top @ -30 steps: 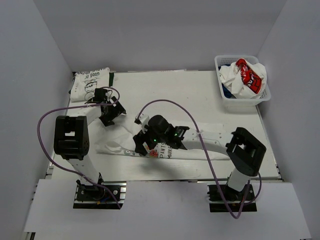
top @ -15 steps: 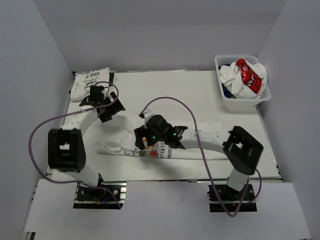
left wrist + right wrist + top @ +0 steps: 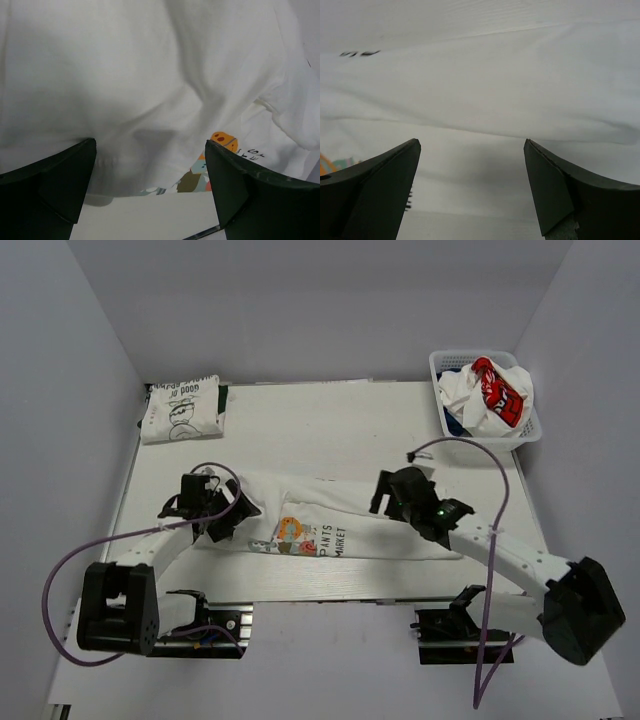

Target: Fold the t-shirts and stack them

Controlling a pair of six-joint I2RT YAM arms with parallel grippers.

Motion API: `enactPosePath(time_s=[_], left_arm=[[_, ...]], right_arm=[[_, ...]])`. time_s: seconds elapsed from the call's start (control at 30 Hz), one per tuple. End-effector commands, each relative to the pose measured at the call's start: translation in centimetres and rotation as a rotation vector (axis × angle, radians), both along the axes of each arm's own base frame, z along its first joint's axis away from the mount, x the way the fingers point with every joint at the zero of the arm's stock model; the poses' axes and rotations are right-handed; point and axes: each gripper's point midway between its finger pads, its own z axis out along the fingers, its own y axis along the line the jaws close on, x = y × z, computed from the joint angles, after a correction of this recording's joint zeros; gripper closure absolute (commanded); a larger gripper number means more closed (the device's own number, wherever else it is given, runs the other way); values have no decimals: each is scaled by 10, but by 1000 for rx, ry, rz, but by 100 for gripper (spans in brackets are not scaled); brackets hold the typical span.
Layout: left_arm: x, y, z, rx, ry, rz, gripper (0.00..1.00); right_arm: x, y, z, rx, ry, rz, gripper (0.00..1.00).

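Observation:
A white t-shirt (image 3: 330,520) with a colourful cartoon print (image 3: 290,532) and black lettering lies as a long folded strip across the front middle of the table. My left gripper (image 3: 232,516) is open over its left end; in the left wrist view (image 3: 150,145) the jaws stand apart above white cloth and the print (image 3: 222,142). My right gripper (image 3: 385,490) is open over the strip's right part, with its jaws (image 3: 470,142) apart above plain white cloth (image 3: 485,95). A folded white tee with a black line drawing (image 3: 181,407) lies at the back left.
A white lattice basket (image 3: 448,366) stands at the back right, holding crumpled white tees, one with a red patch (image 3: 498,388), and a bit of dark blue cloth (image 3: 456,424). Purple cables loop off both arms. The table's front edge (image 3: 330,590) runs just below the strip.
Both arms have moved: the right gripper moved right, the left gripper moved nearer. The cartoon print, covered before, now shows.

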Motion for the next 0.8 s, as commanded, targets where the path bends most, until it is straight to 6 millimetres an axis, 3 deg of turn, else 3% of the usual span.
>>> enactPosePath(time_s=[0.0, 0.13, 0.23, 0.27, 0.5, 0.67, 0.77], left_arm=[[-13, -1, -9, -12, -1, 19, 0], [-21, 11, -24, 54, 63, 59, 0], [-22, 13, -28, 66, 88, 64, 0], [-23, 13, -30, 68, 100, 64, 0], [-21, 24, -35, 128, 131, 97, 0], [-18, 25, -34, 136, 130, 102, 0], [-18, 27, -35, 147, 141, 107, 0]], right_arm=[[2, -58, 2, -24, 1, -218, 10], [-3, -93, -5, -59, 67, -310, 10], [-13, -116, -27, -88, 155, -356, 10], [-8, -120, -28, -65, 155, -371, 10], [9, -126, -56, 28, 209, -342, 10], [10, -126, -75, 49, 271, -331, 10], [15, -125, -74, 78, 246, -325, 33]])
